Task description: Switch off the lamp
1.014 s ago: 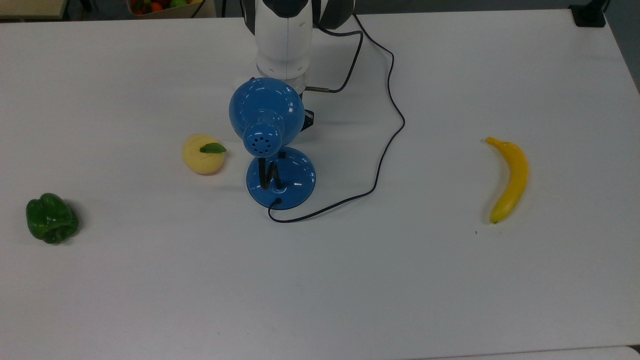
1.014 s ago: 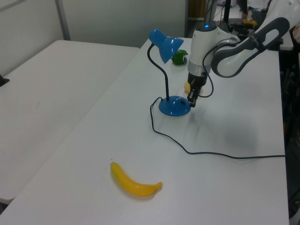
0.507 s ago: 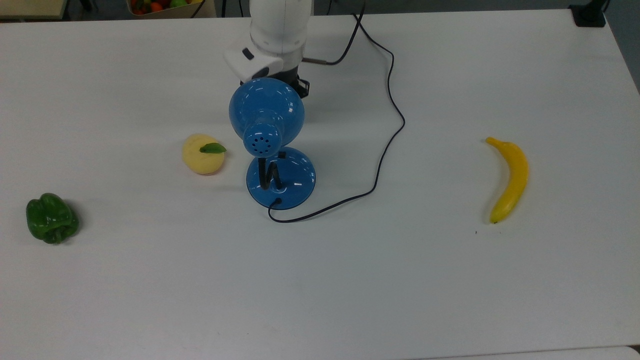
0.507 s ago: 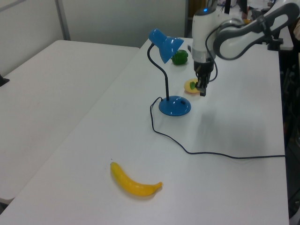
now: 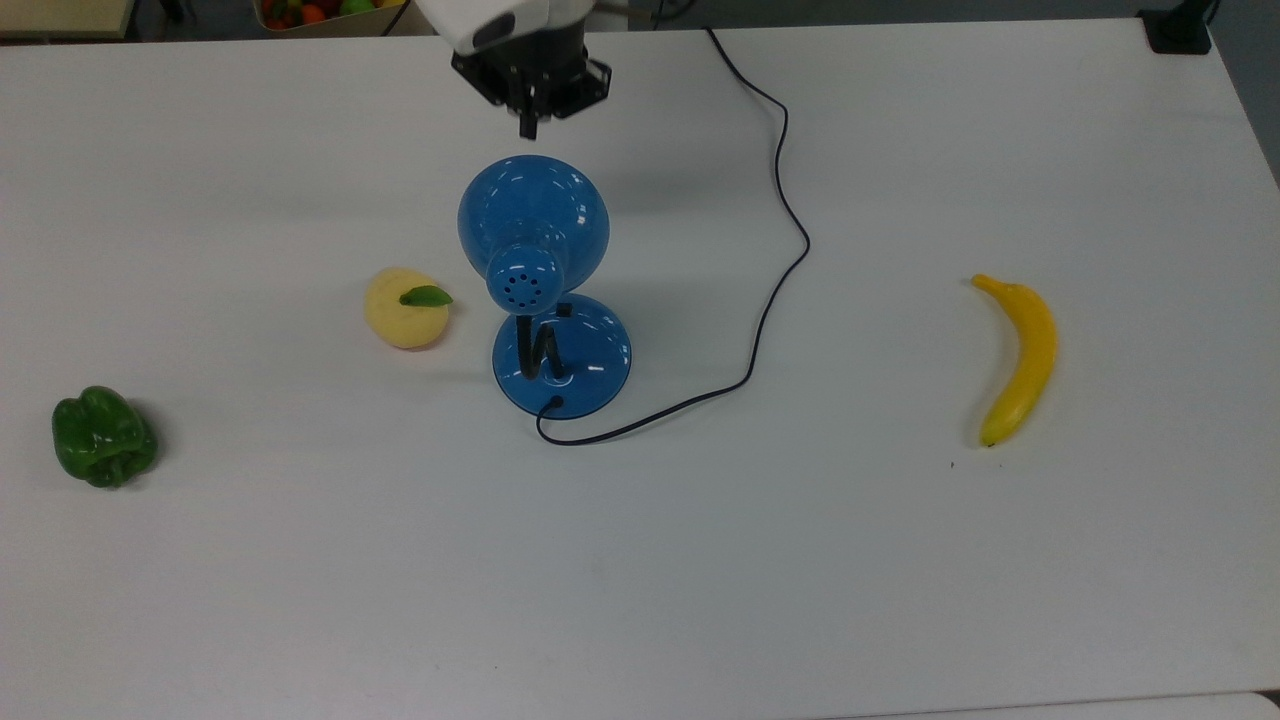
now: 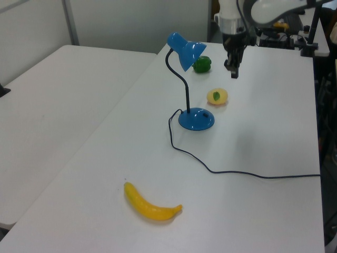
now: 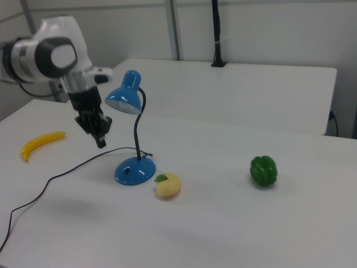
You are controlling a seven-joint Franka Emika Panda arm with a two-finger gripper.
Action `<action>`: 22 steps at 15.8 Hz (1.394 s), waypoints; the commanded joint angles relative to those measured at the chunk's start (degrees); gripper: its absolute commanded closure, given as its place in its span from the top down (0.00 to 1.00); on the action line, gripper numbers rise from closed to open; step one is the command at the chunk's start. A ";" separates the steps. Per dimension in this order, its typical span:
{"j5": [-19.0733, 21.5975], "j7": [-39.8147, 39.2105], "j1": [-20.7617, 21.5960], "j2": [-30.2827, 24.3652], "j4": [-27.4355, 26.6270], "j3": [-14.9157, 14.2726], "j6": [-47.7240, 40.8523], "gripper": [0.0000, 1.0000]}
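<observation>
The lamp (image 5: 533,215) is glossy blue and stands upright mid-table on its round base (image 5: 562,355), with a small black switch (image 5: 563,310) on that base. Its black neck (image 6: 184,84) curves up to the dome shade (image 7: 124,97), and I see no glow under the shade. A thin dark cord (image 5: 780,200) trails from the base toward the top view's upper edge. My gripper (image 5: 527,128) hangs in the air above the table beyond the shade, apart from the lamp, fingers shut on nothing. In the left view the gripper (image 6: 234,74) is high above the yellow fruit.
A yellow peach-like fruit (image 5: 405,310) lies just to the top view's left of the lamp base. A green pepper (image 5: 103,437) sits at the far left, a banana (image 5: 1020,360) at the right. A box of fruit (image 5: 320,12) stands beyond the table's far edge.
The gripper has risen from beside the lamp base and drawn back toward the top view's upper edge. The lamp, the cord and the fruit have not moved.
</observation>
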 commanded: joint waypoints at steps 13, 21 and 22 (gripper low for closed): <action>3.67 -12.11 -1.71 -3.17 10.57 -0.98 -12.53 1.00; 3.67 -11.94 -2.59 -3.43 10.74 -0.98 -12.53 1.00; 3.67 -12.03 -2.59 -3.43 10.74 -1.07 -12.62 1.00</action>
